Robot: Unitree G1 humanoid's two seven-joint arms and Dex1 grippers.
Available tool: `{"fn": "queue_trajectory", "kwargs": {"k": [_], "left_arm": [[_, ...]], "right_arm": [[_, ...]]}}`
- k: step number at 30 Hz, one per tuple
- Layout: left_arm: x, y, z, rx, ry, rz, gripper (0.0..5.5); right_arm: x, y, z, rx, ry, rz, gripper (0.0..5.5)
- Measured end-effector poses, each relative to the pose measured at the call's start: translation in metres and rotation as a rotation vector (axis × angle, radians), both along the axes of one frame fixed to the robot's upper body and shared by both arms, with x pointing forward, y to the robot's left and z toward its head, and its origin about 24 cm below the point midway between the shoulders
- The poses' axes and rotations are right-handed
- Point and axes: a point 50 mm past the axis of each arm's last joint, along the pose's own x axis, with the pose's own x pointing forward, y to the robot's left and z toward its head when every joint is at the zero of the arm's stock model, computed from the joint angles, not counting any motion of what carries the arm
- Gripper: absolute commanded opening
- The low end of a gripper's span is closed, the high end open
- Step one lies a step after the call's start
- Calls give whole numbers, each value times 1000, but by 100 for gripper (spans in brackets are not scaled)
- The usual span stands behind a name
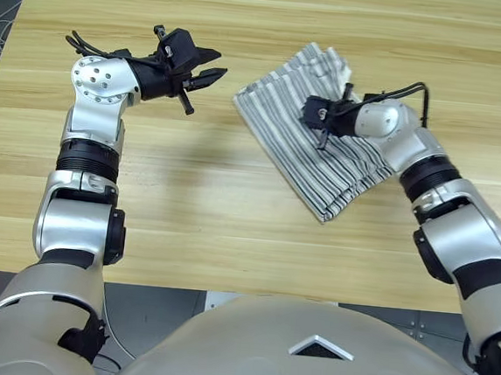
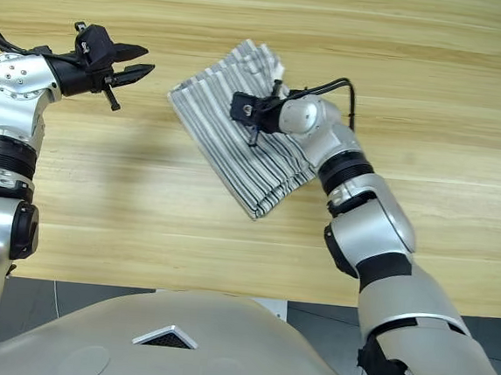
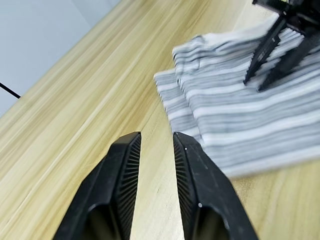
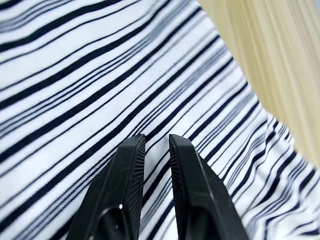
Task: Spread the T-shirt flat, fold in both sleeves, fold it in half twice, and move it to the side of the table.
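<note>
In the head views I see the folded T-shirt (image 1: 280,151) on the table (image 1: 228,247). The right gripper (image 1: 323,139) points down over its middle, and the left gripper (image 1: 219,69) sits apart, beside its edge. In the left wrist view my fingers (image 3: 127,165) are narrowly apart and empty, with the shirt ahead of the tips. In the right wrist view the fingers (image 4: 131,170) are slightly apart, with the stripes directly beneath.

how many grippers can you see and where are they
2. The left gripper is above bare table, to the left of the folded shirt. The right gripper is over the middle of the shirt, pointing down at it.
</note>
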Motion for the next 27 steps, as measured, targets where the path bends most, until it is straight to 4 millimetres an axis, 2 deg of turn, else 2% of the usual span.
{"fn": "queue_trajectory", "kwargs": {"k": [2, 4, 6, 9, 10, 13, 16, 24, 27], "left_arm": [[0, 0, 1, -1, -5, 2, 119], [0, 0, 1, -3, -9, 3, 119], [-2, 0, -1, -6, -8, 11, 119], [-3, -1, -3, -9, -6, 8, 119], [-3, -2, -2, -9, -9, 5, 119], [-4, -3, -3, -10, -13, -1, 119], [-5, -2, -4, -10, -10, -1, 119], [-7, -2, -7, -10, -4, 0, 119], [-9, -3, -7, -6, -12, -12, 119]], "right_arm": [[0, -23, 2, -72, -12, -33, 88], [-2, -38, 6, -142, -9, -44, 88], [-9, -44, 8, -186, -5, -43, 88], [-26, -41, 11, -173, 18, -40, 88], [-34, -37, 11, -134, 53, -44, 88], [-60, -3, 10, 56, 190, -25, 88], [-69, 22, 5, 129, 249, -2, 88], [-42, 73, -7, 271, 230, -105, 88], [-28, 73, -10, 351, 216, -216, 88]]}}
